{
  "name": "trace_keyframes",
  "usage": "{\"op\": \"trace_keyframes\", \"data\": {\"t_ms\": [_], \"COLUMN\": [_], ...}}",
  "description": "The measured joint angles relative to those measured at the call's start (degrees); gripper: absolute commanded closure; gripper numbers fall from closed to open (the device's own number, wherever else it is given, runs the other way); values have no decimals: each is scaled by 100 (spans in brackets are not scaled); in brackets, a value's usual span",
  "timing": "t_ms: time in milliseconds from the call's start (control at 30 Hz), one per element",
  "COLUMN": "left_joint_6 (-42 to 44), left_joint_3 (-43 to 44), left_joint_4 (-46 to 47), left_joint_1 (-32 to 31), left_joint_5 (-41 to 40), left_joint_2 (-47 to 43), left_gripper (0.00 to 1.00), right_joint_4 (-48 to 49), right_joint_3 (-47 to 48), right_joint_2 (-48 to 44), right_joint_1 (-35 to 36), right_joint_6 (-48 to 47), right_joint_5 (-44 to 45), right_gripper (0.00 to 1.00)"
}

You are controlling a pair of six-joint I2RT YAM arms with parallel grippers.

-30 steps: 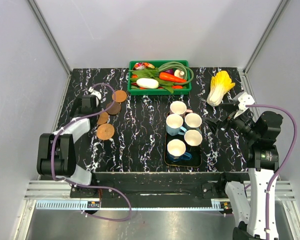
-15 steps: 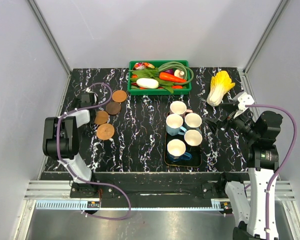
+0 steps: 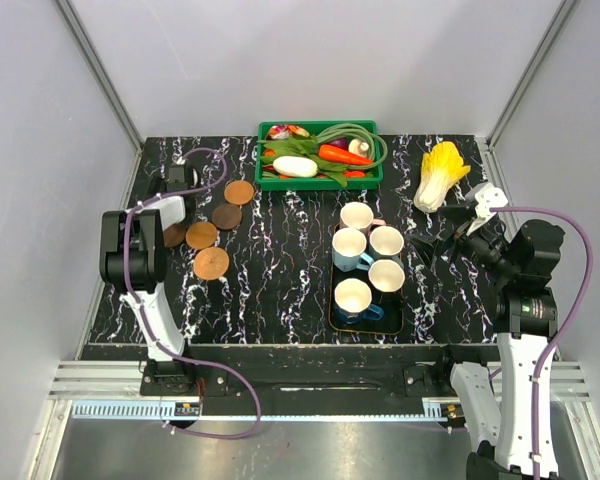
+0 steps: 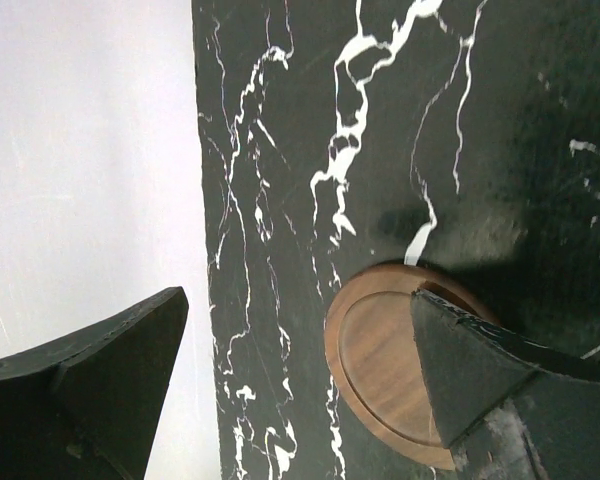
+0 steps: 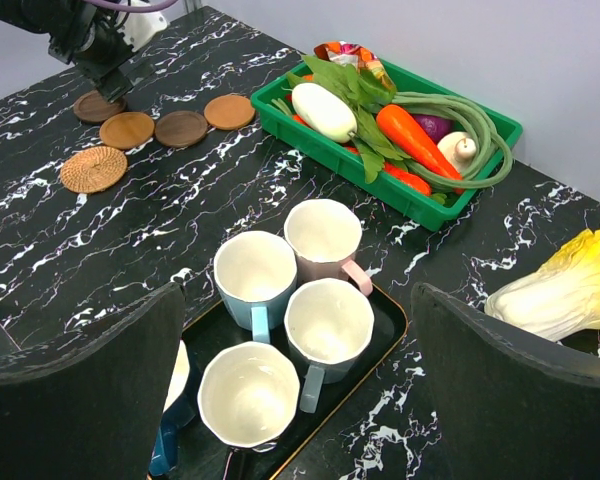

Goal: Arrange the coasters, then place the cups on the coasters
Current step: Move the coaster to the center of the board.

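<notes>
The 5 coasters [image 3: 240, 192] lie on the left part of the black marbled table [image 3: 280, 290]. 4 smooth brown ones form a close, curved row running from beside the green crate [image 3: 320, 183] of vegetables out toward the table's left edge. The 5th, a woven coaster [image 5: 93, 169], sits just nearer the arms than that row. The left claw [image 4: 298, 292] is over the outer end of the row, its jaws spread wide and holding nothing. In the left wrist view 1 finger [image 4: 480, 370] overlaps the leftmost coaster [image 4: 380, 360], which lies flat near the table's edge; whether that finger touches the disc cannot be told. The 5 cups [image 3: 348, 246] stand upright and bunched together, mouths up, on a black tray [image 3: 332, 322] right of the table's middle, well apart from the coasters. The pink cup [image 5: 322, 230] is nearest the crate, a light blue one [image 5: 254, 268] is beside it, and the rest are behind those toward the arms. The right claw [image 5: 298, 290] hangs to the right of the tray, jaws fully apart and empty, facing the cups. A yellow cabbage [image 3: 440, 175] lies at the far right of the table.
</notes>
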Motion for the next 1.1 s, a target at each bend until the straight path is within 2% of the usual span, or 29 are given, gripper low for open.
{"op": "trace_keyframes", "data": {"t_ms": [200, 433, 567, 900, 1000, 1100], "left_joint_6": [-114, -260, -387, -791, -911, -1108], "left_joint_3": [494, 481, 256, -125, -125, -44], "left_joint_4": [-409, -468, -627, -1388, -1451, -1613], "left_joint_1": [-9, -72, -101, -101, -94, -37], "left_joint_5": [4, -70, 94, 1589, 1952, 2192], "left_joint_2": [267, 262, -39, -2173, -2277, -2006], "left_gripper": [1, 1, 1, 1, 1, 1], "right_joint_4": [0, 0, 0, 0, 0, -2], "right_joint_3": [0, -2, -7, -20, -22, -22], "right_joint_2": [7, 17, 17, 0, -11, -24], "right_joint_1": [0, 0, 0, 0, 0, 0], "right_joint_6": [-24, -37, -37, -37, -37, -37], "right_joint_5": [4, 4, 7, 7, 7, 7], "right_gripper": [0, 0, 1, 0, 0, 0]}}
